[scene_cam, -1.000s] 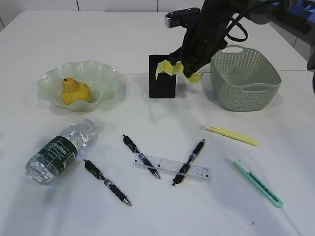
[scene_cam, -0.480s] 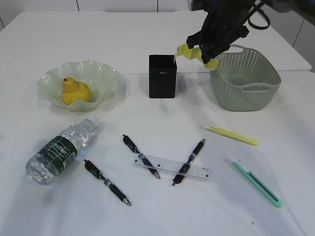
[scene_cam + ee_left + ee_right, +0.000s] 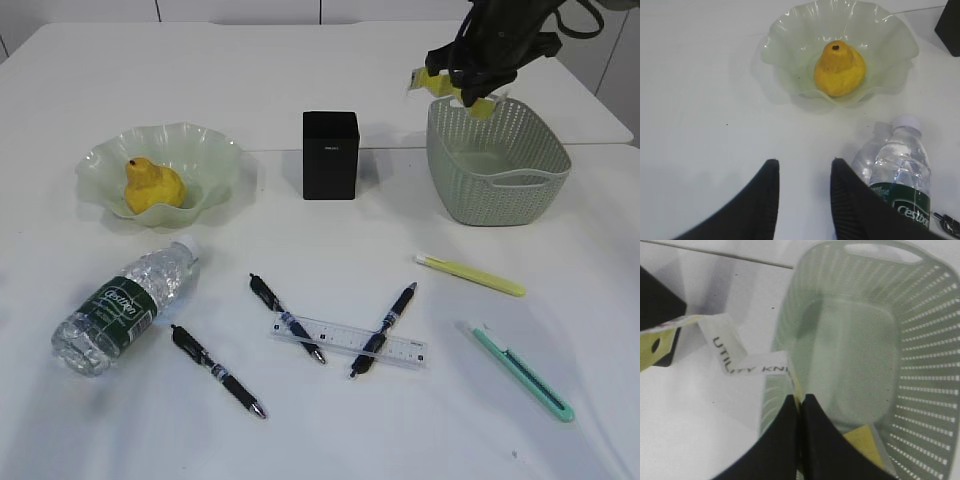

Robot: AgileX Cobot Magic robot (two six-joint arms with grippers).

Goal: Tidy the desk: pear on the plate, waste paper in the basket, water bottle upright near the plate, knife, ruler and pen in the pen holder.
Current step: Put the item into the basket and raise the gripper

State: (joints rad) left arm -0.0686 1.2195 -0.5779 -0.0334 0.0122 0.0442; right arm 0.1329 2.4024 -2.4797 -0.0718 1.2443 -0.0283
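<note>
A plain white table [image 3: 300,90] with a thin seam across it fills the scene, with white panels behind its far edge. The yellow zigzag waste paper [image 3: 448,86] hangs in the air over the near-left rim of the sage-green basket [image 3: 497,160], its long axis running roughly left to right in the exterior view; in the right wrist view the strip trails away to the left, white on its back with black print. The right hand [image 3: 800,405] is clamped on the waste paper, its two dark fingers pressed together with the strip between them, and the dark arm reaches down from the upper right above the basket's back-left corner. The black pen holder [image 3: 330,155] stands upright left of the basket. Further left the pear [image 3: 152,186] sits in the pale green plate [image 3: 215,150], stem end up. The water bottle [image 3: 125,305] lies on its side in front of the plate, white cap pointing toward the plate. The left hand [image 3: 802,172] hovers high over the bare table off to the left of the bottle, its fingers apart with nothing between them. Near the front, the clear ruler [image 3: 350,340] lies almost left to right under two black pens.
</note>
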